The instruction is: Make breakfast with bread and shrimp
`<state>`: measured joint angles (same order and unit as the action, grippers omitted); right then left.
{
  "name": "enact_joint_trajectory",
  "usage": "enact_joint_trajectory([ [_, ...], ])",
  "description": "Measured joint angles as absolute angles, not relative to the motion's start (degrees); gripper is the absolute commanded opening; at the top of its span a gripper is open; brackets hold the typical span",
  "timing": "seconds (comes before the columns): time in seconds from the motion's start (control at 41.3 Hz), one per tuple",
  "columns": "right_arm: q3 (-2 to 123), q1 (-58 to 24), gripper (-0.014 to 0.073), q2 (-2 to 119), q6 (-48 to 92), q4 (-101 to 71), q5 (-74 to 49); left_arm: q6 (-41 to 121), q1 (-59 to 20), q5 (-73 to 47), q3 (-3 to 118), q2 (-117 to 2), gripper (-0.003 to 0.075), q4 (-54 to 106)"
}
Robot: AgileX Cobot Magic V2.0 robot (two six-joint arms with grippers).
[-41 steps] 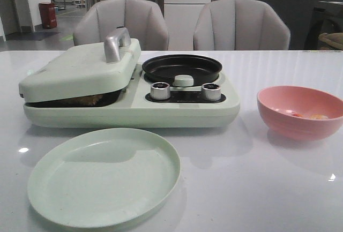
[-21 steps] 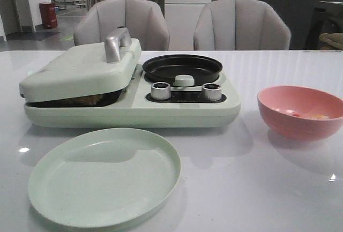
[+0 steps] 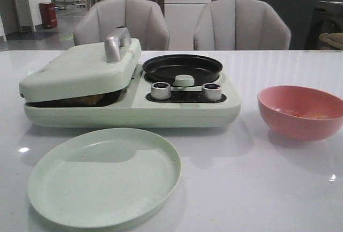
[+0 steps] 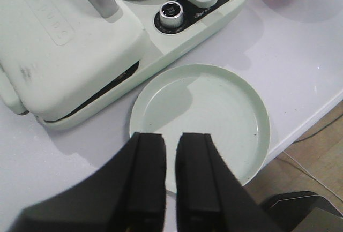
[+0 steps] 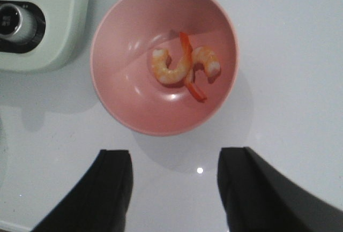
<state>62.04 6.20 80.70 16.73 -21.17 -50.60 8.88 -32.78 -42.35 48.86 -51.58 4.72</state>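
Two curled orange-pink shrimp (image 5: pixel 172 67) lie in the pink bowl (image 5: pixel 123 92), which stands right of the cooker in the front view. My right gripper (image 5: pixel 174 154) hangs open above the table just short of the bowl, with nothing between its fingers. Only a brown sliver of bread (image 3: pixel 88 100) shows under the shut lid (image 3: pixel 80 68) of the pale green cooker. My left gripper (image 4: pixel 170 135) is partly open and holds nothing, above the rim of the empty green plate (image 4: pixel 225 109). Neither gripper appears in the front view.
The cooker's black round pan (image 3: pixel 182 68) sits empty behind two silver knobs (image 3: pixel 160 90). A silver handle (image 3: pixel 115 44) stands on the lid. The table's edge (image 4: pixel 316 114) runs close beside the plate. Two chairs stand behind the table.
Nothing on the table has moved. The inside of the pink bowl looks darker now than in the earlier frames.
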Motion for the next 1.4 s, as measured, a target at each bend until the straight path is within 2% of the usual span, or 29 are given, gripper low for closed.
enact_joint_trajectory([
  [0.315, 69.48, 6.88, 0.0472, 93.55, 20.42, -21.59, -47.80, 8.88, -32.78, -42.35, 48.86, -51.58, 0.0165, 4.72],
  [0.823, 70.46, 6.88, 0.0465, 106.39, 21.95, -21.50, -39.35, 8.88, -32.78, -42.35, 48.86, -51.58, 0.0165, 4.72],
  [0.896, 70.46, 6.88, 0.0405, 107.50, 22.04, -21.50, -38.45, 8.88, -32.78, -42.35, 48.86, -51.58, 0.0165, 4.72],
  [1.017, 70.46, 6.88, 0.0244, 108.17, 22.04, -21.50, -37.57, 8.88, -32.78, -42.35, 48.86, -51.58, 0.0165, 4.72],
  [1.162, 70.49, 6.88, 0.0100, 108.17, 22.04, -21.87, -37.11, 8.88, -32.78, -42.35, 48.86, -51.58, 0.0165, 4.72],
  [1.283, 70.49, 6.88, 0.0022, 108.17, 22.42, -21.98, -36.84, 8.88, -32.78, -42.35, 48.86, -51.58, 0.0165, 4.72],
  [1.404, 70.49, 6.88, 0.0015, 108.17, 23.08, -22.08, -36.84, 8.88, -32.78, -42.35, 48.86, -51.58, 0.0165, 4.72],
])
